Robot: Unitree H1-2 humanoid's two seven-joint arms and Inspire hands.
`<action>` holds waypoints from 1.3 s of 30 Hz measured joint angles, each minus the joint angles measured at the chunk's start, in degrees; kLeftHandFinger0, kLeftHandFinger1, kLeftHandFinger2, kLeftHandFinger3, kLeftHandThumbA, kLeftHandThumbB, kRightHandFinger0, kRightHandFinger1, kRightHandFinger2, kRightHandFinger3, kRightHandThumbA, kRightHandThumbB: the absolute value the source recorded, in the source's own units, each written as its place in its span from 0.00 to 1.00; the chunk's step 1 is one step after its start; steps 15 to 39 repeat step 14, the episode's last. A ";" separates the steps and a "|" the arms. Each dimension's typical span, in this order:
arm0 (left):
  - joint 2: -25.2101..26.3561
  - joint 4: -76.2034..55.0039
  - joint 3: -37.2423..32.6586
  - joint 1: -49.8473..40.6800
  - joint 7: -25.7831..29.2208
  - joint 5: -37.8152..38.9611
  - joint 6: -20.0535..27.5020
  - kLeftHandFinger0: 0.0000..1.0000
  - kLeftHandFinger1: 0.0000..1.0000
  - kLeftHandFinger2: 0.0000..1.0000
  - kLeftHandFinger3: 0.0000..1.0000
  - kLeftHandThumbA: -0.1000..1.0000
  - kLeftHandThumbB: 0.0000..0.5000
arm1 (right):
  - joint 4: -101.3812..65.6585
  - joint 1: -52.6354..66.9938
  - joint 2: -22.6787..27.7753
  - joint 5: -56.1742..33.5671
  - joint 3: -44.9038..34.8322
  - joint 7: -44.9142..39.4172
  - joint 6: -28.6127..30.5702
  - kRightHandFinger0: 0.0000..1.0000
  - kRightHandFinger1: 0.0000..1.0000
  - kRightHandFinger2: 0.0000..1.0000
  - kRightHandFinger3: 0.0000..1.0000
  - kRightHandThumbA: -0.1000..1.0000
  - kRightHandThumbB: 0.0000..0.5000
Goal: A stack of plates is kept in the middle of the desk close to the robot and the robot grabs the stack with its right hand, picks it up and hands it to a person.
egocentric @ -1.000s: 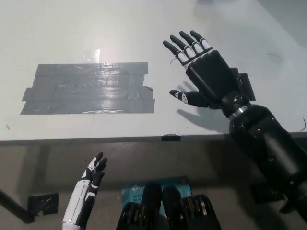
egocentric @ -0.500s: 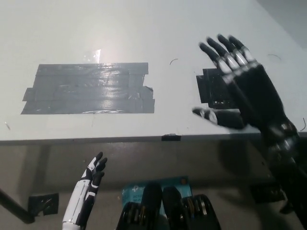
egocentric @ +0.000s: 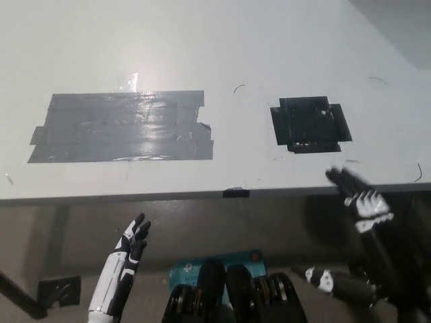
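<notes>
Bench [egocentric: 222, 54], white, seen steeply from above, carrying two tape patches: one large grey tape patch [egocentric: 121, 126] on the left part of the surface and one smaller black tape patch [egocentric: 310, 124] to the right of it, the two well apart. One small dark tab [egocentric: 236, 193] sits on the bench's near edge, below and to the right of the grey patch. The stack of plates named in the task does not show anywhere on the bench or in either hand. Right hand [egocentric: 360, 229], black, hangs below the bench's near edge, beneath and slightly right of the black patch; its fingers [egocentric: 350, 183] are released and spread, grasping nothing, their tips at the bench edge. Left hand [egocentric: 124, 266], white, rests low beneath the grey patch, under the bench edge, fingers loosely extended and empty.
</notes>
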State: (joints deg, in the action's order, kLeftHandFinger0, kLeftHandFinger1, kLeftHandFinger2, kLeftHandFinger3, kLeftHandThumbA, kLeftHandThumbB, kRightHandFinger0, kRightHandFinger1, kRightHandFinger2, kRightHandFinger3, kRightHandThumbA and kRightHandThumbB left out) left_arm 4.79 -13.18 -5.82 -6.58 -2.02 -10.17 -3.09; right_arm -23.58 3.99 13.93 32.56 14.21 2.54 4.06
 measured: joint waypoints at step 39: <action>0.01 -0.01 0.31 0.34 0.02 0.09 0.21 1.00 1.00 1.00 1.00 1.00 0.00 | 15.75 -0.03 -5.43 -12.25 -2.19 -1.54 0.68 1.00 1.00 1.00 1.00 1.00 0.59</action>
